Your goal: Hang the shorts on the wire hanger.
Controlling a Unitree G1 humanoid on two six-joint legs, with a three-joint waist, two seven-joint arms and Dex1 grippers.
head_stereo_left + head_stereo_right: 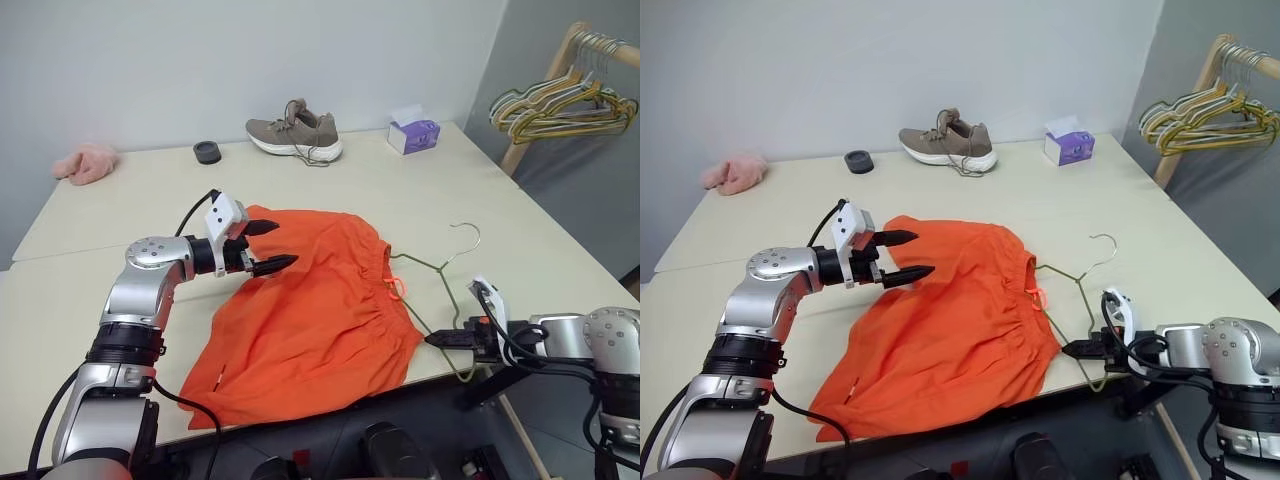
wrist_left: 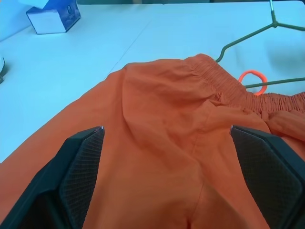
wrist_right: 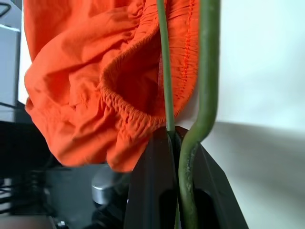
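- Your right gripper [image 1: 1072, 351] is clenched on the wire hanger [image 1: 1081, 290], pinching its lower end at the table's [image 1: 400, 190] near edge. The hanger lies flat, hook pointing away from you, just beside the waistband.
- Your left gripper [image 1: 272, 247] hovers released, fingers spread wide, above the upper part of the shorts [image 1: 310, 315]. It holds nothing.
- The shorts lie spread flat on the table in front of you, waistband towards your right. This placement probably suits threading: one arm steadies the wire while the other lifts the fabric.
- The head views give the whole layout, including a shoe [image 1: 295, 132] and a tissue box [image 1: 414, 134] at the far edge.
- The right wrist view adds that the green wire is clamped between the jaws, with the gathered waistband right beside it.
- The left wrist view adds an orange loop [image 2: 251, 80] at the waistband, touching the wire.
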